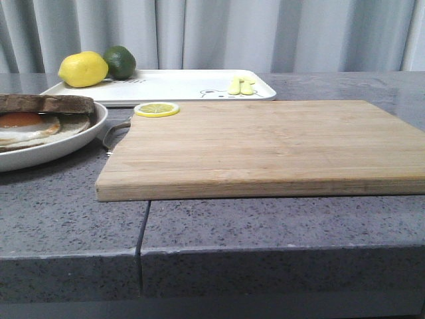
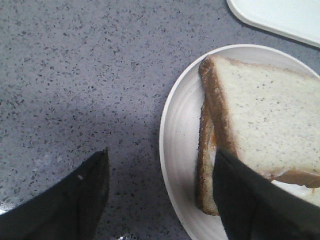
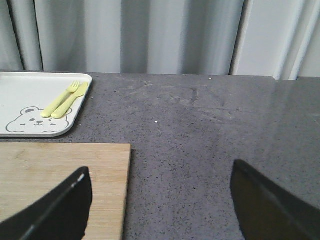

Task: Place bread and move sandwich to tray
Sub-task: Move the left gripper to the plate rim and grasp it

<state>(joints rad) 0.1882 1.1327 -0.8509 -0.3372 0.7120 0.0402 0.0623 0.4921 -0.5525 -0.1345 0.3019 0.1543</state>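
The sandwich sits on a round white plate [image 1: 73,143] at the far left: a fried egg [image 1: 23,125] with a brown-crusted bread slice [image 1: 46,103] lying over it. In the left wrist view the pale bread [image 2: 270,115] lies on a lower slice [image 2: 205,165] on the plate [image 2: 180,130]. My left gripper [image 2: 161,155] is open just above the plate's edge, one finger [image 2: 75,200] over the table and the other [image 2: 255,200] over the bread. The white tray [image 1: 179,83] lies at the back. My right gripper [image 3: 160,169] is open and empty. Neither gripper shows in the front view.
A bamboo cutting board [image 1: 265,139] fills the middle, with a lemon slice [image 1: 157,109] on its far left corner. The tray holds a lemon [image 1: 83,69], an avocado [image 1: 120,62] and a yellow-green fork and spoon [image 3: 64,100]. The table's front edge is near.
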